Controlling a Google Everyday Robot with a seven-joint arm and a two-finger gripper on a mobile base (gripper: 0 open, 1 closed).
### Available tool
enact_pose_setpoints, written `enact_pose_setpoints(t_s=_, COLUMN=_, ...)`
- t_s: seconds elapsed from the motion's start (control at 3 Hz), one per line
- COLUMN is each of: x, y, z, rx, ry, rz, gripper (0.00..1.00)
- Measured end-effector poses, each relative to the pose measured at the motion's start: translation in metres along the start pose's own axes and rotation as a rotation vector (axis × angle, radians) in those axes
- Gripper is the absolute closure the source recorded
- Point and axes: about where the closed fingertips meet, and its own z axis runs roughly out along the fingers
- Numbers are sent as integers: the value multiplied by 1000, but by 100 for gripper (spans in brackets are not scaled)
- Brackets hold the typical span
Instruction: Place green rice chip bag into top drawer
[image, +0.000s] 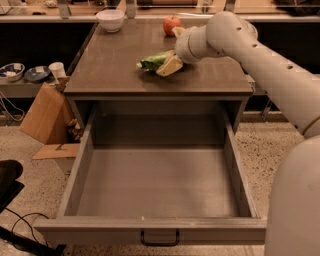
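The green rice chip bag (151, 60) lies on the grey counter top (115, 70), near its middle. My gripper (173, 49) is over the counter just right of the bag. Its tan fingers are spread wide: the lower fingertip (169, 65) rests against the bag's right end and the other points toward the apple. The gripper is open and holds nothing. The top drawer (157, 187) is pulled fully out below the counter, with a bare grey bottom and a black handle (160, 238) on its front panel.
A red apple (171, 24) and a white bowl (110, 20) stand at the counter's far edge. A cardboard box (42, 114), a cup and bowls on a low shelf are to the left. My white arm (270, 70) crosses the right side.
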Motion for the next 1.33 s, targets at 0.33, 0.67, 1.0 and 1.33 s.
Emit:
enact_pose_setpoints(t_s=0.33, x=1, y=-1, z=2, rx=-4, ry=2, rz=1, gripper=41)
enact_pose_setpoints(t_s=0.67, x=1, y=-1, z=2, rx=-4, ry=2, rz=1, gripper=64)
enact_pose_setpoints(t_s=1.0, x=1, y=-1, z=2, rx=-5, ry=2, rz=1, gripper=87)
enact_pose_setpoints(t_s=1.33, x=1, y=-1, z=2, rx=-5, ry=2, rz=1, gripper=100)
